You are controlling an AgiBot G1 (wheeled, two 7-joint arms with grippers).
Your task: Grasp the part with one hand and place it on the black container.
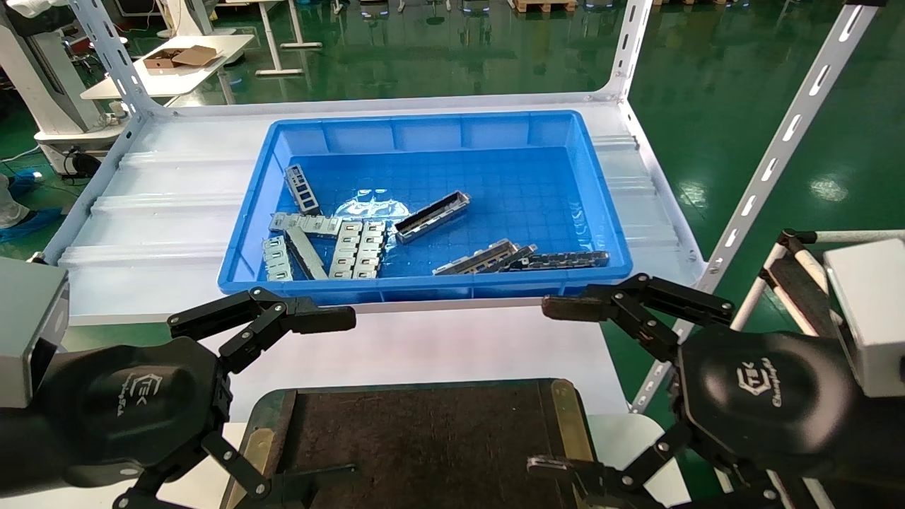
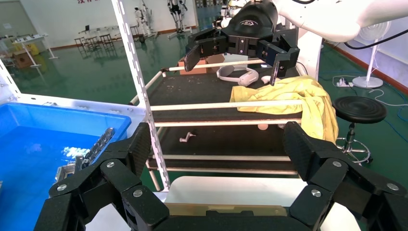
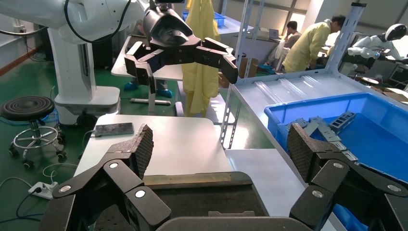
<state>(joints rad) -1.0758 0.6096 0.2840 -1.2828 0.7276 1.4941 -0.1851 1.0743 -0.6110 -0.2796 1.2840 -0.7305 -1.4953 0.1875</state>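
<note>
A glossy green floor reflects the overhead lights. White slotted posts frame a pale shelf. Far off on the left a white table carries an open cardboard box. Beside the work area stand a black round stool and a dark rack draped with a yellow cloth. Two people, one in a yellow coat, are farther back

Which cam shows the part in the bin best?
Head view: the part lies whole and unobstructed mid-way across the blue bin, its dark inside visible. Neither wrist view shows it recognisably; each catches only a corner of the bin with other metal pieces.
</note>
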